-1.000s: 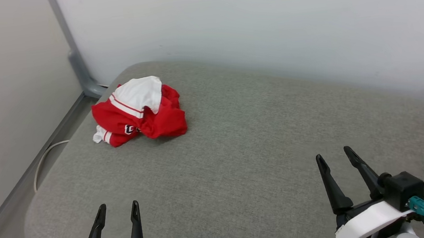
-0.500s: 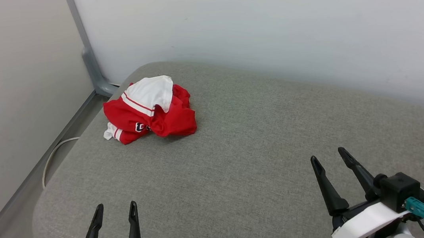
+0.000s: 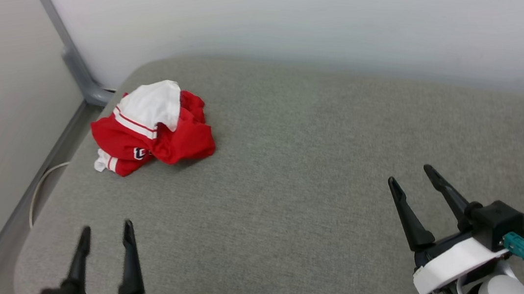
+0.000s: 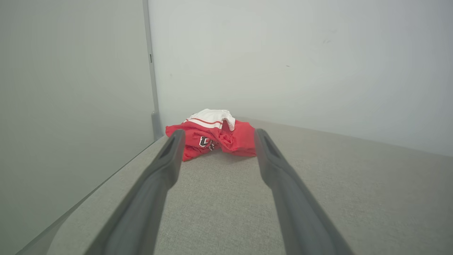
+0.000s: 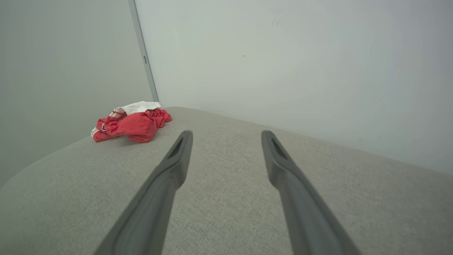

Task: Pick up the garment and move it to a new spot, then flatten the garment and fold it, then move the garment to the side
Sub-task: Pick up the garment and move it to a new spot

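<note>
— Where's the shirt (image 3: 151,130)?
— Bunched on the surface (image 3: 293,163), well ahead of the left hand (image 3: 106,226), farther ahead and leftward of the right hand (image 3: 409,174).
— Hands?
— Both spread wide, empty.

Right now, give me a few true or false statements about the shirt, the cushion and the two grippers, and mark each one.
1. The garment lies on the grey cushion. True.
2. The left gripper is shut on the garment. False: its jaws stand open, well short of the garment.
3. The right gripper is open and holds nothing. True.
4. The garment is spread flat and folded. False: it is bunched in a heap, with white cloth on top.
5. The garment sits nearest the right gripper. False: it lies at the cushion's far left, ahead of the left gripper.
</note>
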